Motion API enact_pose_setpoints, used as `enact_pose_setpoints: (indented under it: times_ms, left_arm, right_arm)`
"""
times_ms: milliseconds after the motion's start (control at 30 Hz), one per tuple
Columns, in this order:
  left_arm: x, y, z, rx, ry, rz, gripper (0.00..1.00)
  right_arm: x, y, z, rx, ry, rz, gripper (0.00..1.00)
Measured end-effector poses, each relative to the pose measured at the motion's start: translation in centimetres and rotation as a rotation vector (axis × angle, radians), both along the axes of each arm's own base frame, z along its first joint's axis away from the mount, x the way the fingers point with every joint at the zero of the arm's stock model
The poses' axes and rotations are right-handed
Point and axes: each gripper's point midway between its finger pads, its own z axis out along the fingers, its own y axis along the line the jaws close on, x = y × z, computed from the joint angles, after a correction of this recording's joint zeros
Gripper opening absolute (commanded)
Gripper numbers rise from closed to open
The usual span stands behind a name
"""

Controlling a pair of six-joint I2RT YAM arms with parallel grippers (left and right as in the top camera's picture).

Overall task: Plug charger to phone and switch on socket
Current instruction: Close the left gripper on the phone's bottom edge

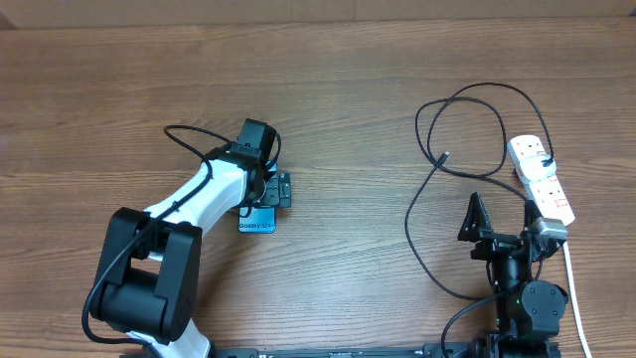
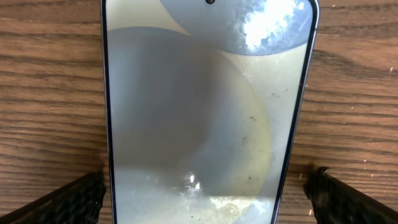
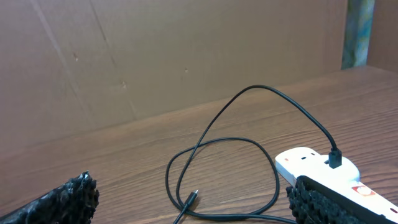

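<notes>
The phone lies flat on the wooden table, its "Galaxy S24" end showing from under my left gripper. In the left wrist view the phone's pale screen fills the middle, and my left gripper is open with a finger on each side, clear of its edges. The charger loops in coils at the right, with its connector tip loose on the table. The tip also lies ahead of my open, empty right gripper. The charger's other end is plugged into the socket, which also shows in the right wrist view.
My right gripper hovers just left of the socket's near end. The socket's thick white cord runs toward the front edge beside the right arm. A brown wall backs the table in the right wrist view.
</notes>
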Motion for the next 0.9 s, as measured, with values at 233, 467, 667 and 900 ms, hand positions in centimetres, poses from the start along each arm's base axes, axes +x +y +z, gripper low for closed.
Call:
enact_pose_setpoints:
  times_ms: [233, 467, 667, 900]
  left_arm:
    - [-0.1, 0.0, 0.0, -0.002, 0.007, 0.0, 1.0]
    - [-1.7, 0.9, 0.0, -0.004, 0.099, 0.024, 1.0]
    - [-2.3, 1.0, 0.5, 0.001, 0.17, 0.028, 1.0]
    - [0.5, -0.2, 3.1, -0.036, 0.104, 0.004, 1.0]
  right_arm:
    - [0.0, 0.0, 0.0, 0.0, 0.0, 0.0, 1.0]
    - [0.0, 0.0, 0.0, 0.0, 0.0, 0.0, 1.0]
    - [0.0, 0.0, 0.0, -0.001, 0.0, 0.0, 1.0]
    - [0.0, 0.0, 0.0, 0.0, 0.0, 0.0, 1.0]
